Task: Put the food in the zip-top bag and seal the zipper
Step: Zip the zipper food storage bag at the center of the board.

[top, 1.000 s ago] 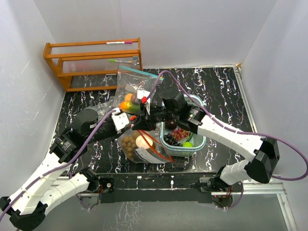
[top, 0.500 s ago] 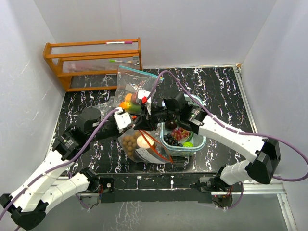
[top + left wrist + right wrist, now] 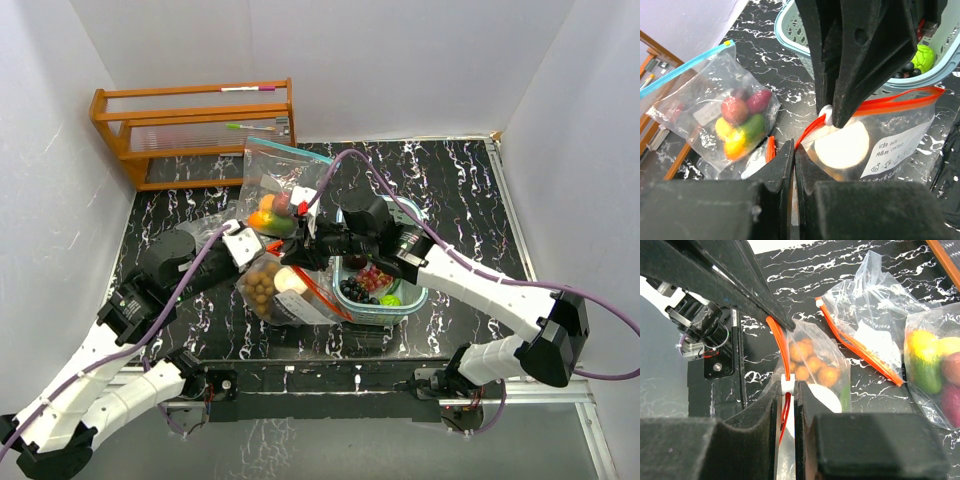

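The zip-top bag (image 3: 300,305) with an orange zipper hangs from my grippers above the table, holding brown nuts (image 3: 262,287) and a white round piece (image 3: 842,145). My left gripper (image 3: 794,150) is shut on the zipper's end, at the bag's corner. My right gripper (image 3: 786,386) is shut on the white slider (image 3: 786,383), with the orange zipper strip running up from it to the left fingertips (image 3: 785,322). In the top view the two grippers meet above the bag's mouth. More food, dark grapes (image 3: 355,290) and a green piece (image 3: 390,299), lies in the teal basket (image 3: 412,290).
A blue-zippered bag (image 3: 272,190) filled with colourful fruit lies behind the grippers. Another orange-zippered bag (image 3: 860,335) lies flat between the two. A wooden rack (image 3: 195,125) stands at the back left, against the wall.
My left gripper has closed on the zipper's end and drawn back to the left, and the bag has shifted slightly left with it. The right gripper keeps its hold on the slider.
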`<act>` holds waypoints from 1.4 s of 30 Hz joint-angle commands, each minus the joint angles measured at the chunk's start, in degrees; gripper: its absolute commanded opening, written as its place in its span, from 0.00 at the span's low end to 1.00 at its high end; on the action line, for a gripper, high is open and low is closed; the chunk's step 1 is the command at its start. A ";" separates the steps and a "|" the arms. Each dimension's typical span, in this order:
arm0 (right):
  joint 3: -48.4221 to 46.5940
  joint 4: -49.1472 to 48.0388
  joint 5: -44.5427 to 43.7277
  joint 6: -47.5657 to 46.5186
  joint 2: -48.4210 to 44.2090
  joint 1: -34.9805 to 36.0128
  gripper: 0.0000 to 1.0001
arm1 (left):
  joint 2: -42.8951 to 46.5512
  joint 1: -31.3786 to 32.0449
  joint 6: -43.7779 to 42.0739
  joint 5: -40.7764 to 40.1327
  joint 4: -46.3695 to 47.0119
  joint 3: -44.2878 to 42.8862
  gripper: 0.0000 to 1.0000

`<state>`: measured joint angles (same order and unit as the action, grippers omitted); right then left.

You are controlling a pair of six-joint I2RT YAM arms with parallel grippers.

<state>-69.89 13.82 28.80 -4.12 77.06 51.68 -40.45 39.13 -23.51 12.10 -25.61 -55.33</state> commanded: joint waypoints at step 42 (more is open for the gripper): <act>9.43 1.95 -2.48 3.30 -7.94 -0.35 0.08 | 2.52 -0.20 -6.79 -34.37 14.00 -9.51 0.00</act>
<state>-61.78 13.54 26.70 -1.39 71.18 51.59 -38.72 39.18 -28.80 -17.32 -17.61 -61.41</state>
